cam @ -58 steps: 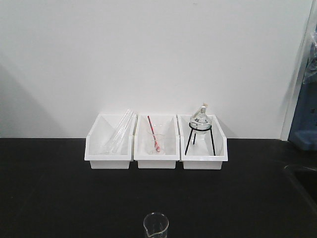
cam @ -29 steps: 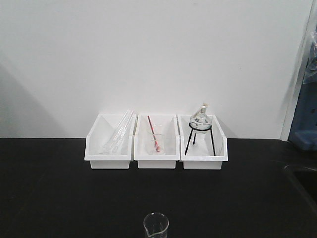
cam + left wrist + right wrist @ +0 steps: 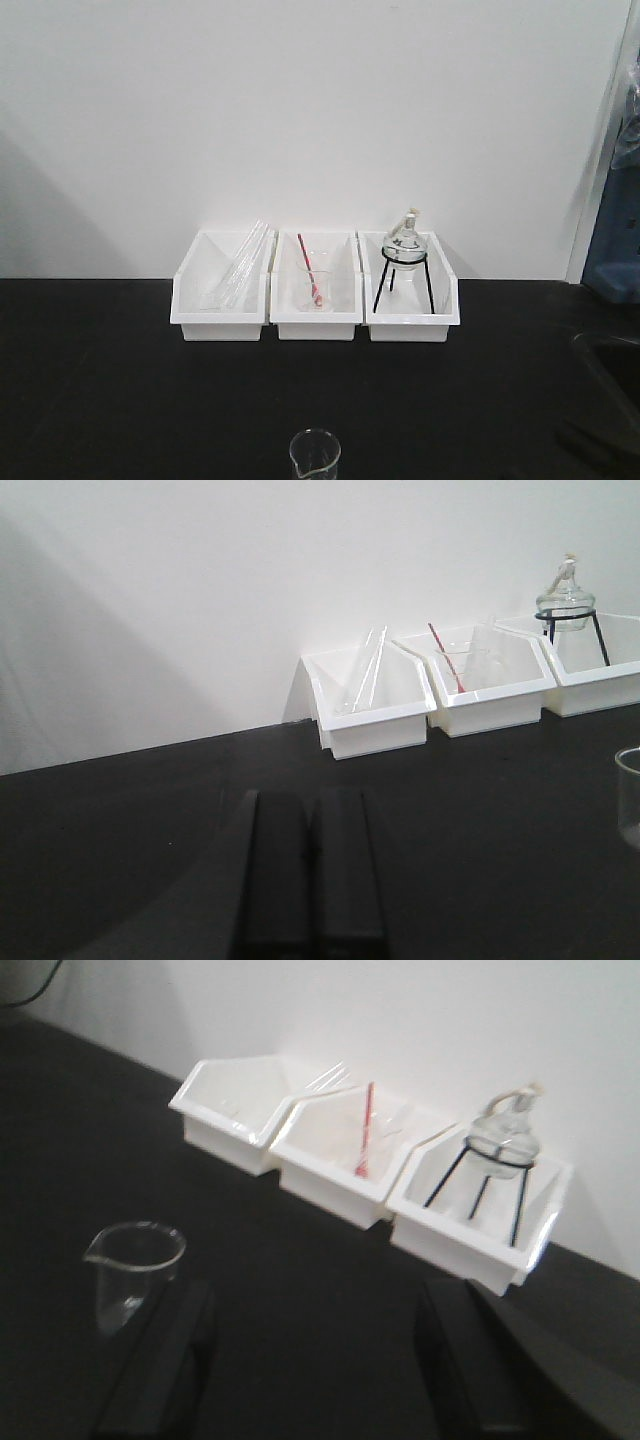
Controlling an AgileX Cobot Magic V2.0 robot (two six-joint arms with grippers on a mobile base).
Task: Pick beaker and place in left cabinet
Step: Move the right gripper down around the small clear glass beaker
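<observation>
The small clear beaker [image 3: 315,456] stands upright on the black counter near its front edge, in the middle. In the right wrist view the beaker [image 3: 135,1270] sits just beyond the tip of my right gripper's left finger [image 3: 160,1360], outside the gap. My right gripper [image 3: 315,1360] is open wide with nothing between its fingers. My left gripper [image 3: 310,860] is shut and empty, low over the counter; the beaker's rim [image 3: 630,790] shows at that view's right edge. The left cabinet is out of view.
Three white bins stand in a row against the wall: glass tubes [image 3: 235,270], a beaker with a red rod [image 3: 314,285], and a round flask on a black tripod [image 3: 405,262]. A sink edge [image 3: 610,350] lies at the counter's right.
A faint dark shape has come into the lower right corner of the front view. The beaker and the bins have not moved.
</observation>
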